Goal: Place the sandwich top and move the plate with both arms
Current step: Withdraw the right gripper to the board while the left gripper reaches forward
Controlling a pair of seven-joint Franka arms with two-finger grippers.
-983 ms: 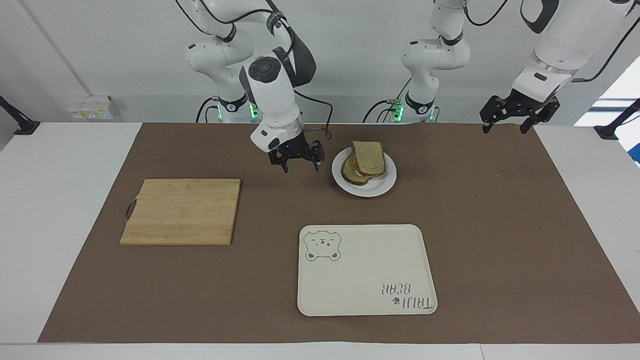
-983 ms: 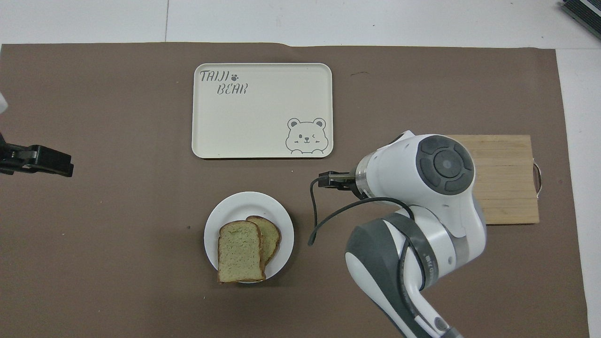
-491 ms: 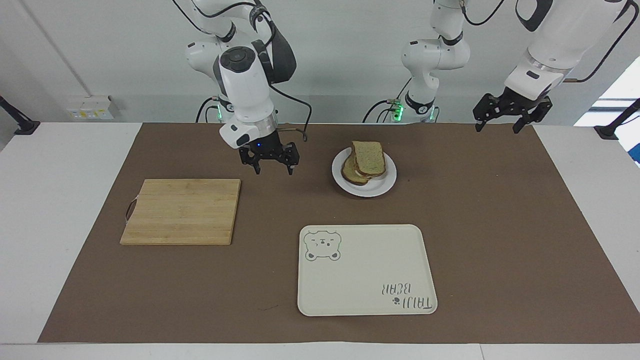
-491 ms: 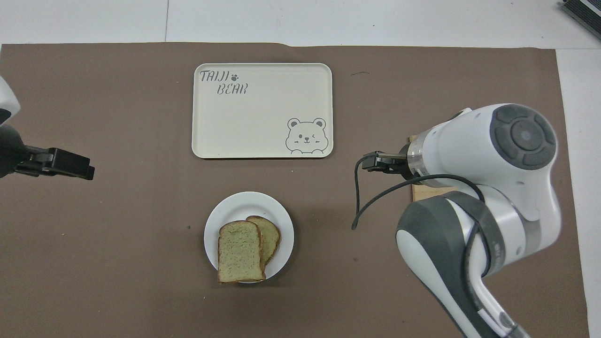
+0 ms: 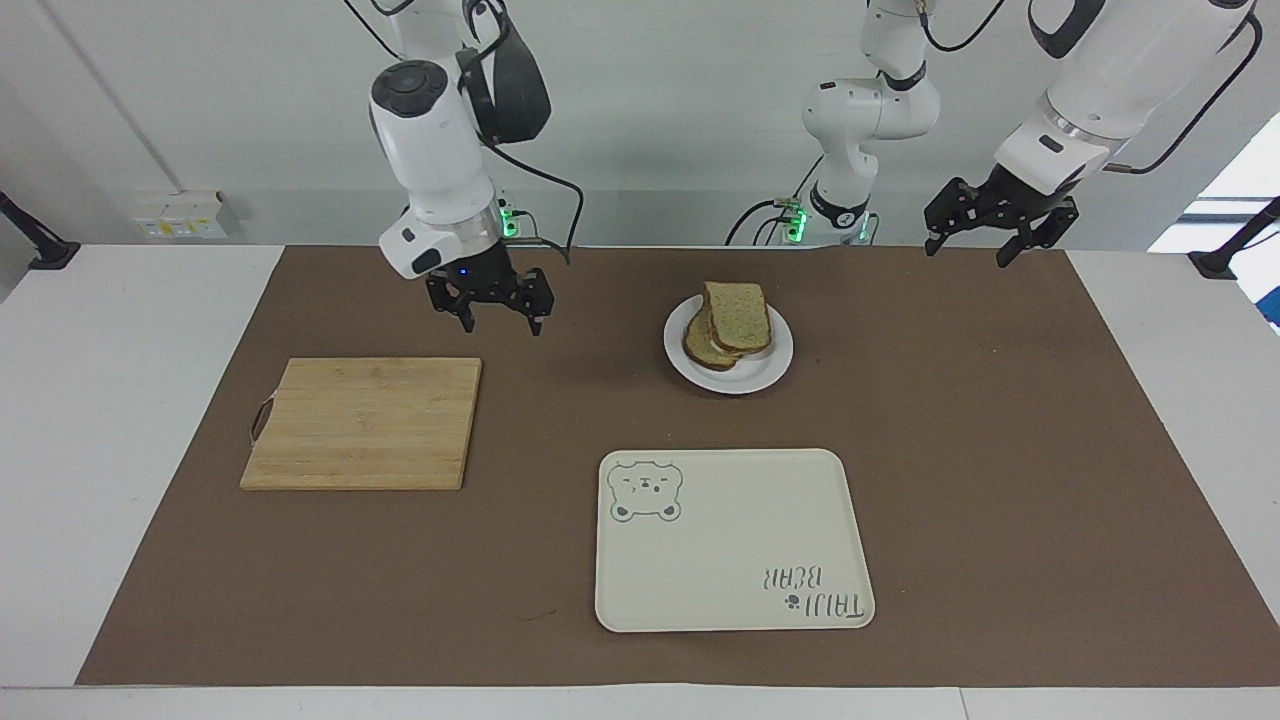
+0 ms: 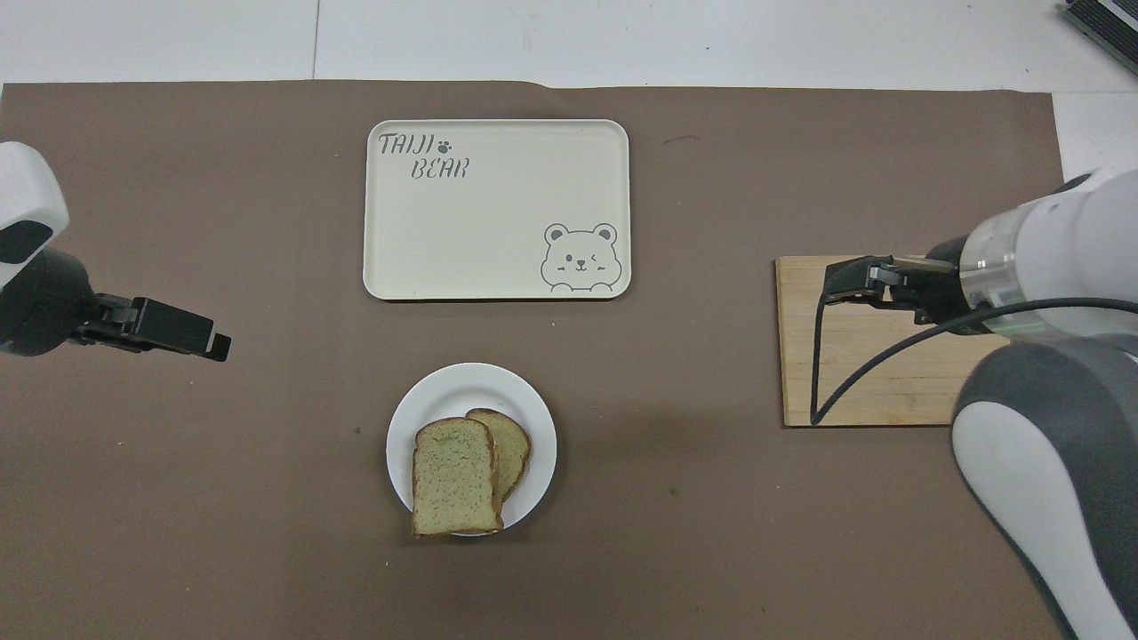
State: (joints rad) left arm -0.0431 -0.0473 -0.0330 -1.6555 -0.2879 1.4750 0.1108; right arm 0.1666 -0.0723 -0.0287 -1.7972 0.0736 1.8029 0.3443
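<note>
Sandwich top point(image 5: 738, 313): resting askew on lower slice, on plate point(image 5: 772, 370), ready for moving. Right gripper point(image 5: 492, 312) and left gripper point(image 5: 985, 237): aloft, fingers spread, empty.

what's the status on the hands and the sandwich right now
Both hands empty, open: right hand up near wooden cutting board, left hand up at its table end. Speckled tan bread slice stacked on small white round plate. Nothing around plate.

I read "TAIJI BEAR" with small paw mark printed on cream tray point(image 6: 498, 196), in corner toward left arm's end, farther from robots. Winking bear face drawing sits in diagonal corner of same tray point(image 5: 735, 540). I find no other legible text or numbers anywhere.
</note>
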